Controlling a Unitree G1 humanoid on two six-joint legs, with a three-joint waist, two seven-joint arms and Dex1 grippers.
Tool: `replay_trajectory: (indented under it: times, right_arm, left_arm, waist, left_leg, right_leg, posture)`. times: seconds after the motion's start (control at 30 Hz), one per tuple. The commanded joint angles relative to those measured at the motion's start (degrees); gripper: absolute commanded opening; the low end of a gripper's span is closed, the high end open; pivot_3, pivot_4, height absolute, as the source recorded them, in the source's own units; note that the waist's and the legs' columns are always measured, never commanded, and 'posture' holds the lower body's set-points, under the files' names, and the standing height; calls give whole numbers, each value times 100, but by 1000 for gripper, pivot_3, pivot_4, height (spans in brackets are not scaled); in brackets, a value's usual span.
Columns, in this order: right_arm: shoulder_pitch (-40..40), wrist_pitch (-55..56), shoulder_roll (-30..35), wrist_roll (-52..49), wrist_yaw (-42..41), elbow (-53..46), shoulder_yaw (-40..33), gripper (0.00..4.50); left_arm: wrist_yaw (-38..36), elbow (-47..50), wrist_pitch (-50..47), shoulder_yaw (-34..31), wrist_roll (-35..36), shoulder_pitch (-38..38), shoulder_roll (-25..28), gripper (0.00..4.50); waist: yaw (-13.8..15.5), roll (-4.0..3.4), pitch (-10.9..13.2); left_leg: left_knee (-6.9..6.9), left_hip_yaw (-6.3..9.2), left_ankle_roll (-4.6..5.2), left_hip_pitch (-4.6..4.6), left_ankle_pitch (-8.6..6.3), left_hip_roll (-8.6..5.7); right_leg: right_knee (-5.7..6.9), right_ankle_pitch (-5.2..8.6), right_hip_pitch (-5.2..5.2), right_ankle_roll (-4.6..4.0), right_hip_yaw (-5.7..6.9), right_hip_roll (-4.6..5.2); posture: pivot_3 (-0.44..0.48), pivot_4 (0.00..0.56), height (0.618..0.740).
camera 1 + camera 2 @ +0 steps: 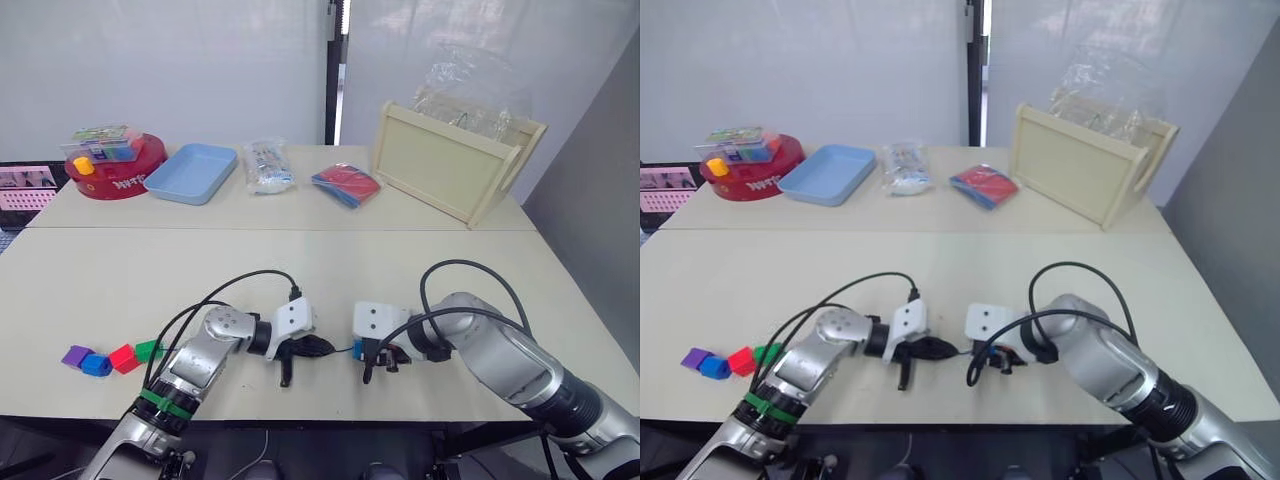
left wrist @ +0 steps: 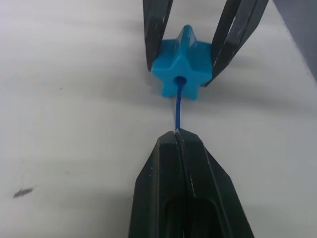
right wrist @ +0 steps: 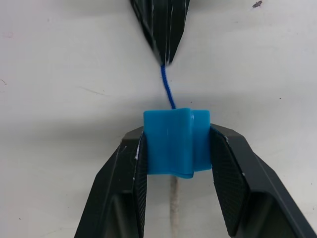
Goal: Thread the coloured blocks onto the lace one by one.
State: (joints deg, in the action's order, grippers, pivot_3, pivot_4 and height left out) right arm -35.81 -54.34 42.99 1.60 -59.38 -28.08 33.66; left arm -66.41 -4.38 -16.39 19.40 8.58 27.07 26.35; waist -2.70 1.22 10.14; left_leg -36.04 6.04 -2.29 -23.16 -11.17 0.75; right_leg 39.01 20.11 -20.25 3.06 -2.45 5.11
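My right gripper [image 3: 176, 144] is shut on a light blue star-shaped block [image 2: 181, 62], held just above the table near its front edge. The dark-blue lace [image 2: 177, 111] enters the block's hole. Its pale tip [image 3: 173, 203] shows on the block's other side. My left gripper [image 2: 178, 134] is shut on the lace a short way from the block, tip to tip with the right gripper [image 1: 366, 352]. The purple [image 1: 76, 355], blue [image 1: 96, 365], red [image 1: 124, 358] and green [image 1: 148, 350] blocks lie in a row at the front left, beside my left arm.
Along the far side stand a red round tin [image 1: 115, 175], a light blue tray [image 1: 192, 172], a clear packet [image 1: 268, 165], a red and blue packet [image 1: 346, 184] and a wooden crate [image 1: 450, 160]. Black cables loop over both wrists.
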Motion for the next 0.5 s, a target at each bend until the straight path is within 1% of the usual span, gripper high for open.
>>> replay_trajectory:
  times: [0.03, 0.27, 0.4, 0.5]
  right_arm:
    - [104, -9, -50, -31, 1, 63, 248, 1316]
    - [123, -10, -38, -25, 23, 70, 230, 1316]
    - [121, -3, -37, -37, 27, 89, 211, 1316]
    - [123, -65, -32, -69, 16, 98, 193, 1316]
  left_arm:
    - [3, 5, 32, 25, 57, 145, -134, 0]
    - [65, -142, 79, 23, 32, 273, -365, 0]
    - [72, -105, 78, -32, 51, 290, -346, 0]
    - [117, 9, -93, -235, 210, 244, -282, 0]
  waist:
    - [-5, 0, 0]
    - [-4, 1, 0]
    - [-6, 1, 0]
    - [-6, 1, 0]
  left_leg:
    - [0, 0, 0, 0, 0, 0]
    - [-1, 0, 0, -1, 0, -1]
    - [0, 0, 0, 0, 0, 0]
    - [0, 0, 0, 0, 0, 0]
  right_leg:
    - [0, 0, 0, 0, 0, 0]
    - [0, 0, 0, 0, 0, 1]
    - [0, 0, 0, 0, 0, 1]
    - [0, 0, 0, 0, 0, 1]
  posture:
    - [0, 150, 740]
    - [0, 150, 740]
    - [0, 150, 740]
    - [0, 150, 740]
